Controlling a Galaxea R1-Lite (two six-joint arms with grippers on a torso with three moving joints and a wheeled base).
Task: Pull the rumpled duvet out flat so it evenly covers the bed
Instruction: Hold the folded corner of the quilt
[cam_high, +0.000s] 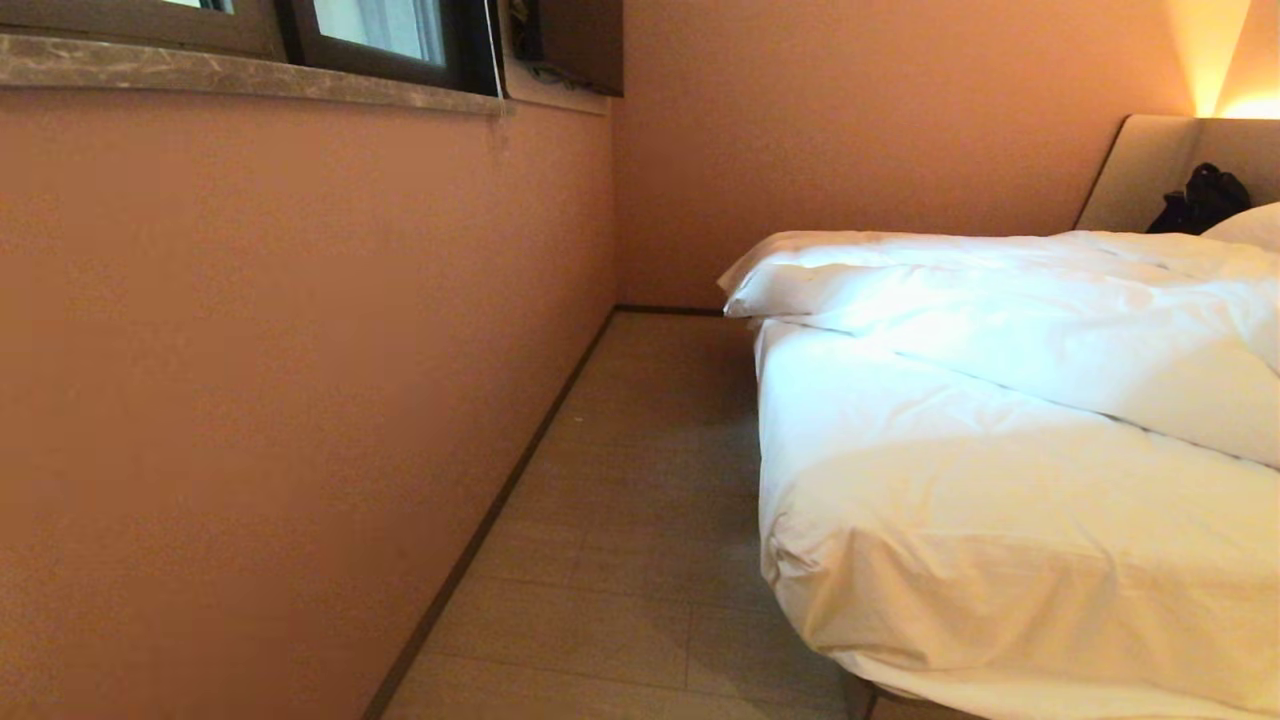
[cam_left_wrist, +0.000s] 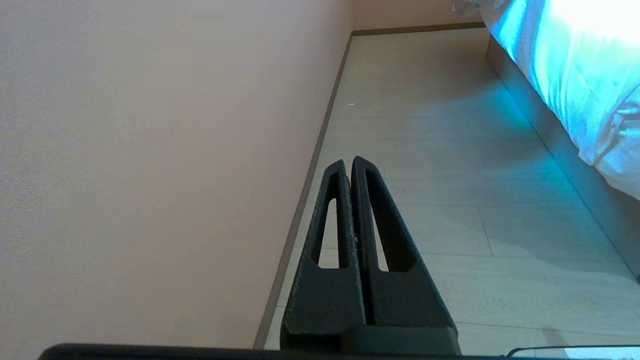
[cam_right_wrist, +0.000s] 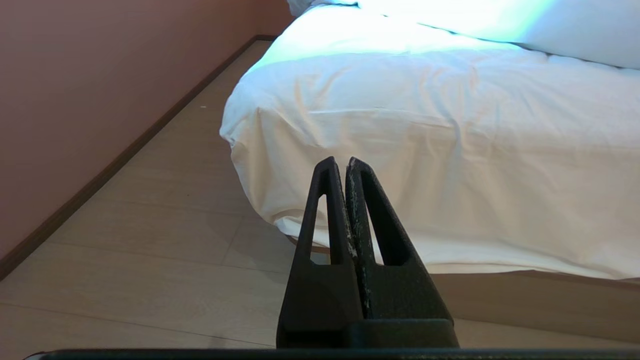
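Observation:
The bed (cam_high: 1000, 540) fills the right of the head view, its white-sheeted mattress bare at the near end. The puffy white duvet (cam_high: 1010, 320) lies bunched and folded back across the far part, its edge overhanging the left side. Neither arm shows in the head view. My left gripper (cam_left_wrist: 348, 161) is shut and empty, hanging over the floor beside the wall, well away from the bed (cam_left_wrist: 565, 65). My right gripper (cam_right_wrist: 340, 161) is shut and empty too, pointing at the mattress's near corner, short of the sheet, with the duvet (cam_right_wrist: 500, 20) farther back.
A pinkish wall (cam_high: 280, 350) with a stone window sill (cam_high: 250, 75) runs along the left. A strip of pale floor (cam_high: 640, 500) separates it from the bed. A black bag (cam_high: 1205, 200) and a pillow (cam_high: 1250, 225) sit by the padded headboard (cam_high: 1140, 165).

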